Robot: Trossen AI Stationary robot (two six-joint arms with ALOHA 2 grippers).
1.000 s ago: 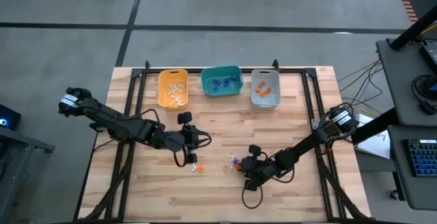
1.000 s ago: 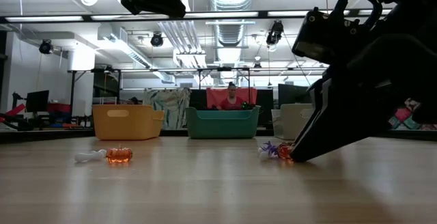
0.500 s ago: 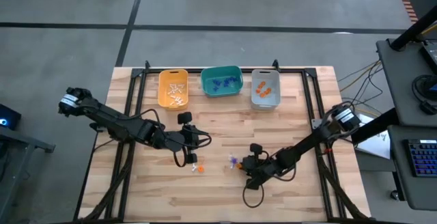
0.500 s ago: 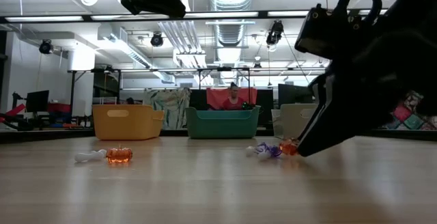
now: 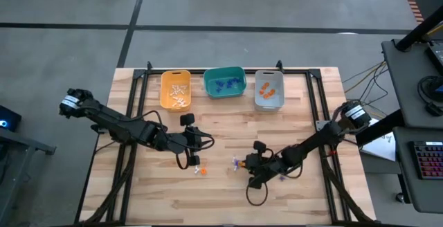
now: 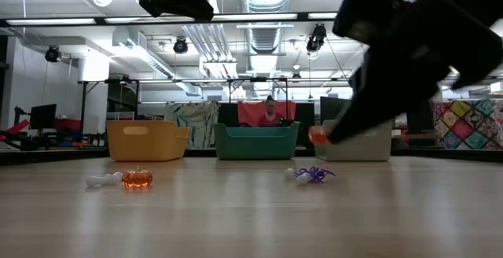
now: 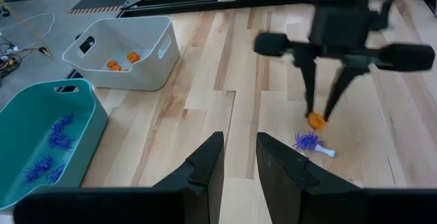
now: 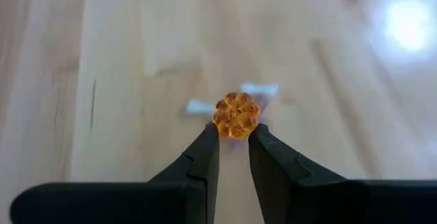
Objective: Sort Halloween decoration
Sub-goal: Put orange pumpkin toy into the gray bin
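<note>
Halloween pumpkin trinket (image 8: 235, 115), ribbed translucent orange, is pinched in the right gripper (image 8: 233, 136) above wooden table (image 5: 304, 116).

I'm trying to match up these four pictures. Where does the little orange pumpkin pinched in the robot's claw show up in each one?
High view: too small to pick out; it sits at the right gripper, lower middle.
Low view: orange pumpkin, lifted off the table, right of centre.
Left wrist view, between the far gripper's tips.
Right wrist view, centre, between the fingers.
Shared landmark: the purple trinket beneath it.
</note>
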